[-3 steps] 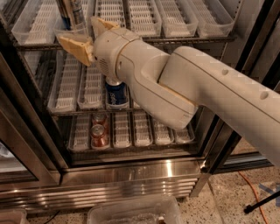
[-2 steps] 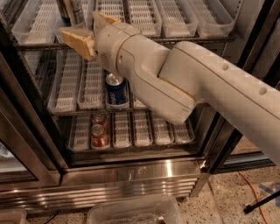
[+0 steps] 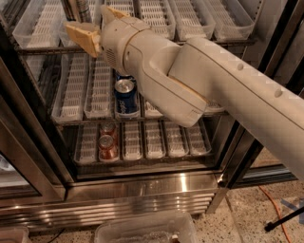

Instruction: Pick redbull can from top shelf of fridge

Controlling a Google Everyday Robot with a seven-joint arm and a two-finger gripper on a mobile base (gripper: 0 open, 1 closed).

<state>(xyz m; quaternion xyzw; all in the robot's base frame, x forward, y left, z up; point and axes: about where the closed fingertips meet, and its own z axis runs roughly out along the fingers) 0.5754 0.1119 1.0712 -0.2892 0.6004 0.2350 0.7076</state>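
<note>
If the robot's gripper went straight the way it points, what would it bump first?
Most likely the tall slim blue-and-silver redbull can standing on the top shelf of white slotted trays. The open gripper points at it, though the gap between them is hard to judge.

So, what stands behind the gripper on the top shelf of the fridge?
The open gripper is at the front of the top shelf. Behind it stands the redbull can; only part of its body shows, and a finger covers its base.

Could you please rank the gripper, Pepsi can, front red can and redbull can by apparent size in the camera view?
Gripper, at the top shelf, nearest the camera
Pepsi can
Front red can
Redbull can: cropped, so unranked
</note>
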